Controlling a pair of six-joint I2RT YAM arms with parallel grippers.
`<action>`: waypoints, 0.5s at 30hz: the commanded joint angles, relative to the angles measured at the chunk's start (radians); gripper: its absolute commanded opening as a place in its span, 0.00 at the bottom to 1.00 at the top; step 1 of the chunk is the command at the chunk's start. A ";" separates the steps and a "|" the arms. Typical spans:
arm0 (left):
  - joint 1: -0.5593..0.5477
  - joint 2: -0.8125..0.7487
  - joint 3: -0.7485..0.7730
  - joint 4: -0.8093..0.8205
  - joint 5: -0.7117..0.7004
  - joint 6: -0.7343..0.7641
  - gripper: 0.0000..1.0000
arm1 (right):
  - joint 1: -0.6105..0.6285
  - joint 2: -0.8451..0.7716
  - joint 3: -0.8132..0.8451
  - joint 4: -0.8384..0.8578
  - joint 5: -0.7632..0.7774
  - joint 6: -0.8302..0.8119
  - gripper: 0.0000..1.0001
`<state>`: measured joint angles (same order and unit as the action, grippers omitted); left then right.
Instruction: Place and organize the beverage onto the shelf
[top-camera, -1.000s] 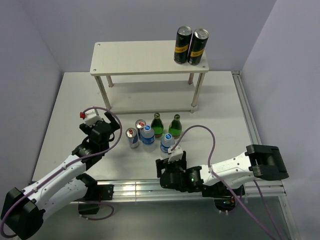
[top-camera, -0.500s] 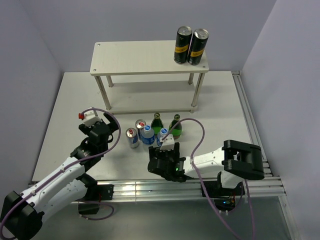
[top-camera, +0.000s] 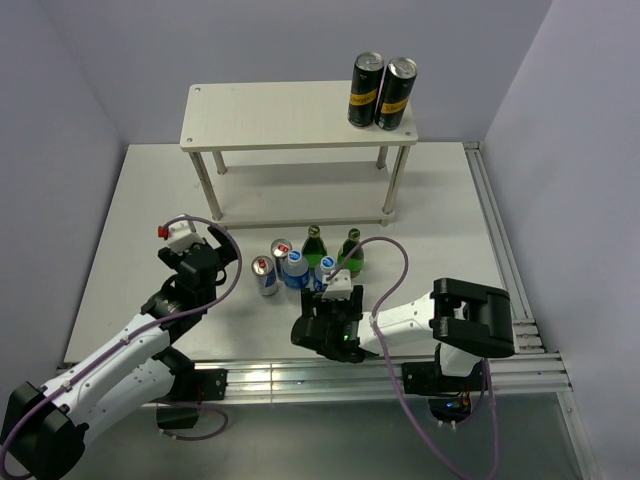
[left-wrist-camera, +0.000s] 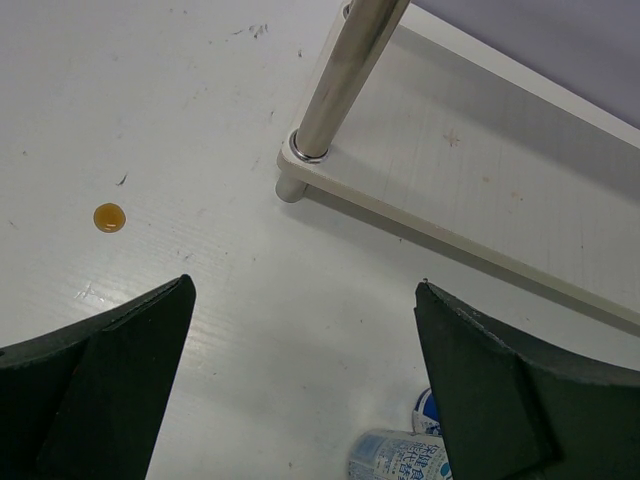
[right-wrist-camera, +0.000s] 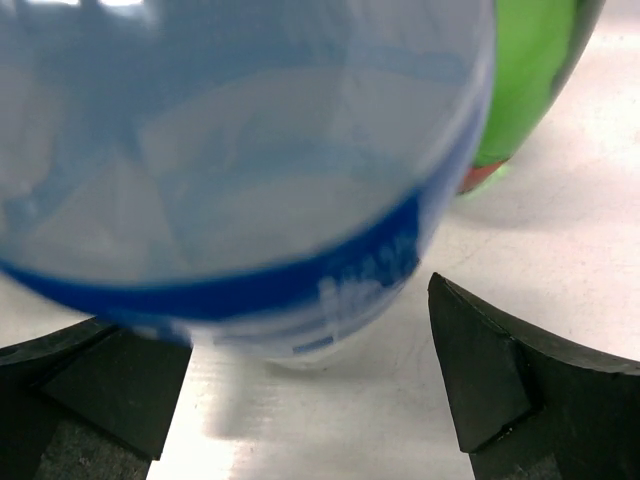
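- The right end effector (right-wrist-camera: 300, 330) sits low on the white worktop (top-camera: 150, 220) with its jaws spread wide. The clear plastic bottle with the blue-and-white label (right-wrist-camera: 240, 170) fills the gap between them, and neither finger looks to be pressing it yet.
- This appears to be the grasp step. Close evenly on the lower body of the bottle, centred so that it is squeezed rather than shoved sideways. The bottle is probably soft-walled, so a moderate grip should do.
- The green glass bottle (right-wrist-camera: 530, 90) stands just beside the target on the far right. Lift straight up before swinging away, or the outer finger may clip it.
- In the overhead view a second blue-labelled bottle (top-camera: 295, 268) and two silver cans with red tops (top-camera: 266, 276) crowd the left of the group. Stay off that side during the lift.
- The left end effector (left-wrist-camera: 305, 300) hovers above the worktop to the left of the group, jaws wide and holding nothing. It is well apart from the grasp.
- The pale wooden two-tier shelf (top-camera: 280, 115) stands at the back. Its lower board (left-wrist-camera: 480, 190) looks bare.
- Two black-and-gold tall cans (top-camera: 381, 95) touch at the right end of the top board. The free left stretch seems the tidier target. Carry the bottle upright and set it down away from the legs.
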<state>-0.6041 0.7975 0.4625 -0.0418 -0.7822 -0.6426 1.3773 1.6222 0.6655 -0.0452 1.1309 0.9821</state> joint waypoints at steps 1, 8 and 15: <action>-0.003 -0.012 0.001 0.033 0.009 0.017 0.99 | -0.027 -0.015 0.005 0.091 0.070 -0.066 1.00; -0.003 -0.011 -0.001 0.031 0.009 0.017 0.99 | -0.098 -0.019 -0.044 0.298 0.006 -0.215 1.00; -0.003 -0.009 -0.001 0.031 0.011 0.017 0.99 | -0.129 0.001 -0.061 0.380 0.006 -0.235 0.86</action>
<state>-0.6041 0.7975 0.4622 -0.0418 -0.7822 -0.6395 1.2572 1.6207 0.6090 0.2390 1.0950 0.7685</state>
